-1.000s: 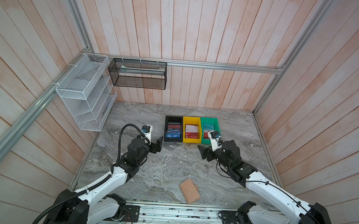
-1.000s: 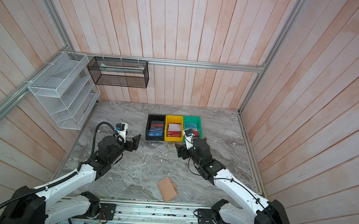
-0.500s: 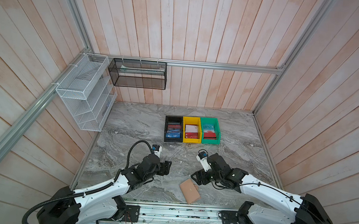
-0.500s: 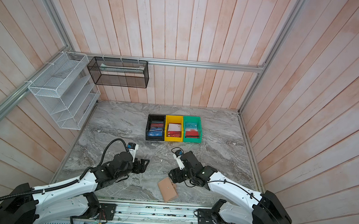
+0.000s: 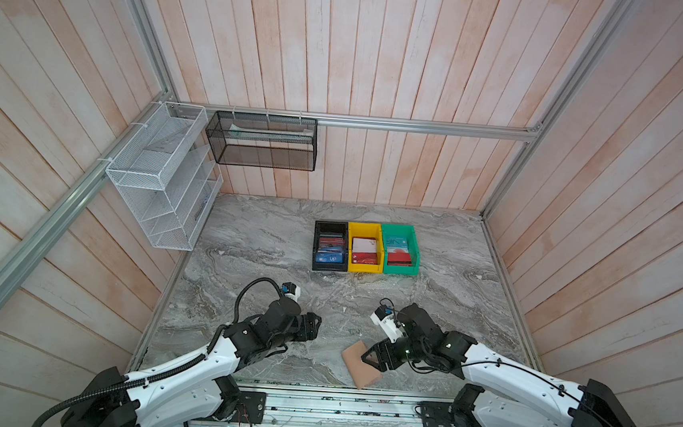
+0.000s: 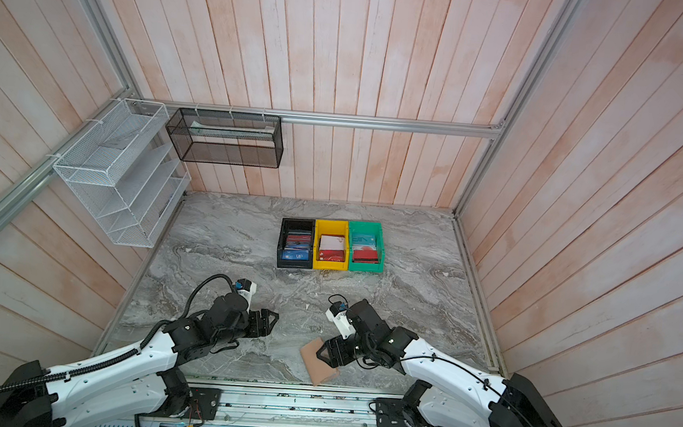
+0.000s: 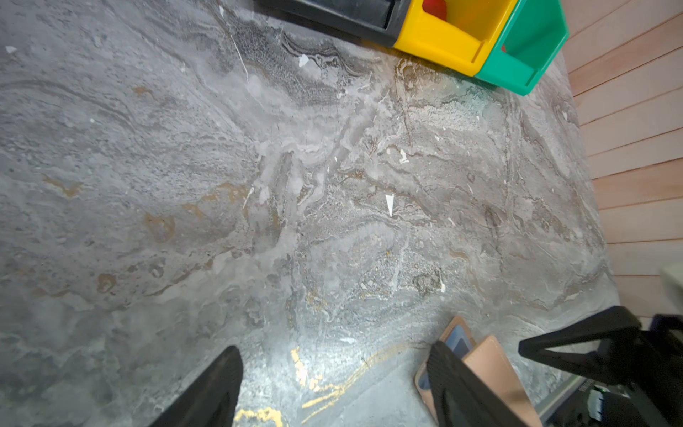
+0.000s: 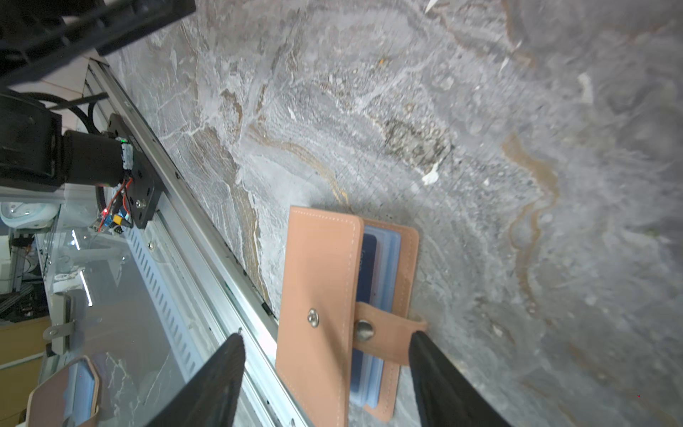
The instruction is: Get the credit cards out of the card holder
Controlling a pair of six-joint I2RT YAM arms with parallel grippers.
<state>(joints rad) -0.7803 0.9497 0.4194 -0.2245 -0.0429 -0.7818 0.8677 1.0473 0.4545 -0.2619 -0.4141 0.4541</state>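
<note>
1. Right wrist view: the right gripper (image 8: pixel 327 335) stands spread and empty astride the card holder (image 8: pixel 318 266), one finger at its unsnapped tab (image 8: pixel 384 332), probably to lift the flap.
2. The holder lies folded at the table (image 8: pixel 480 185) edge nearest the robot, with credit cards (image 8: pixel 367 266) peeking out.
3. The left gripper (image 7: pixel 334 351), also spread and empty, hovers beside it, likely to pin it.

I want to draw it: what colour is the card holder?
The card holder is peachy tan with pale stitching; the right wrist view shows it best.
</note>
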